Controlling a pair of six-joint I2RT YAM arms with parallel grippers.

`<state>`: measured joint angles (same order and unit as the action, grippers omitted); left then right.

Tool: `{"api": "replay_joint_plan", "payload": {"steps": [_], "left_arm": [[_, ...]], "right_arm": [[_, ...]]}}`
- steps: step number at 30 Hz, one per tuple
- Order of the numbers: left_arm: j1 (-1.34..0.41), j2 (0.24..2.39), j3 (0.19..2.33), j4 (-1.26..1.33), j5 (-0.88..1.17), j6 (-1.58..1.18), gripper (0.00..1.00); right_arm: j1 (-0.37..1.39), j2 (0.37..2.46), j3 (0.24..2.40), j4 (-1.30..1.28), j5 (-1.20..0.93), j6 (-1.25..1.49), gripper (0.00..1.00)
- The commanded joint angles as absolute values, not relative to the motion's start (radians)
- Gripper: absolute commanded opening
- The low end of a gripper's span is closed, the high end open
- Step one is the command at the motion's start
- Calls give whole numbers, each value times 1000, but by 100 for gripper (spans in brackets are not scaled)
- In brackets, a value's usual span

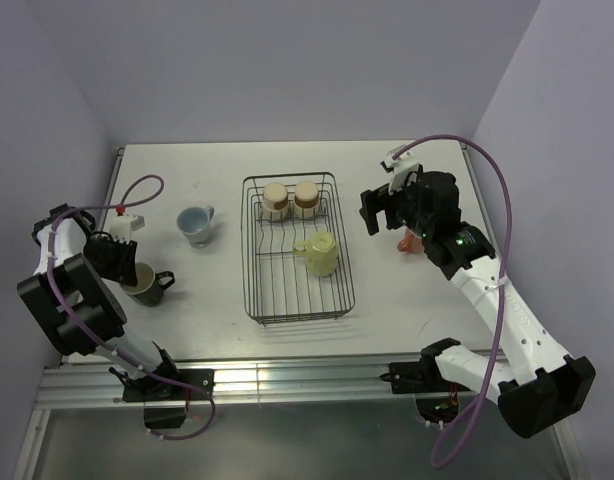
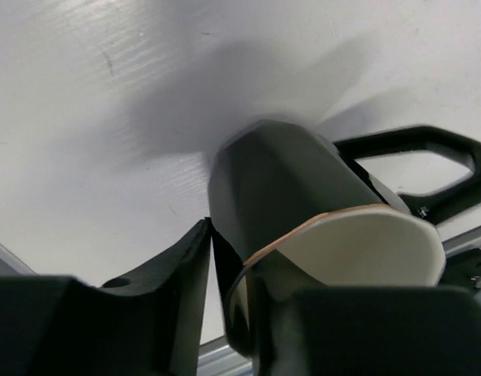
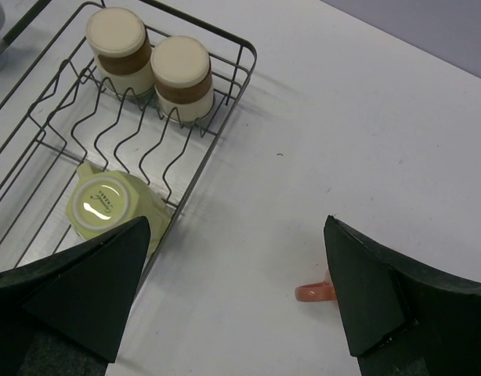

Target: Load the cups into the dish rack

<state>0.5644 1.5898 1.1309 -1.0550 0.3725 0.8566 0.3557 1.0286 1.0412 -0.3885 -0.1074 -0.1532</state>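
Note:
The black wire dish rack (image 1: 265, 300) stands mid-table. In it are two tan tumblers (image 1: 275, 200) (image 1: 307, 198), upside down, and a pale yellow mug (image 1: 320, 253). A pale blue-grey mug (image 1: 196, 224) stands on the table left of the rack. My left gripper (image 1: 127, 262) is closing on the rim of the black mug (image 2: 280, 180), one finger inside its cream interior and one outside. My right gripper (image 3: 235, 223) is wide open above the table right of the rack (image 3: 212, 133). The salmon-pink mug (image 1: 407, 243) is mostly hidden under it; only its handle (image 3: 315, 292) shows.
Lilac walls close the table in at the back and on both sides. A metal rail (image 1: 287, 378) runs along the near edge by the arm bases. Purple cables (image 1: 137, 185) loop over each arm.

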Motion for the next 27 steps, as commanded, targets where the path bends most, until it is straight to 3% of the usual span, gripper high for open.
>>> {"api": "replay_joint_plan", "payload": {"steps": [1, 2, 5, 13, 17, 22, 27], "left_arm": [[563, 1566, 1115, -1025, 414, 839, 28], [563, 1560, 1115, -1025, 420, 841, 18], [563, 1531, 1144, -1038, 459, 847, 0], [526, 1307, 1322, -1045, 689, 831, 0], [485, 1051, 1257, -725, 753, 727, 0], [408, 694, 999, -27, 817, 609, 0], [339, 522, 792, 343, 928, 617, 0]], "right_arm": [[365, 1002, 1039, -373, -120, -137, 100], [368, 1003, 1037, -371, -118, -133, 100], [365, 996, 1029, -357, -106, -114, 100], [367, 1029, 1078, -359, -158, -20, 100], [368, 1066, 1170, -367, -244, 95, 100], [371, 1103, 1227, -278, -501, 311, 100], [412, 1198, 1339, -181, -698, 435, 100]]}}
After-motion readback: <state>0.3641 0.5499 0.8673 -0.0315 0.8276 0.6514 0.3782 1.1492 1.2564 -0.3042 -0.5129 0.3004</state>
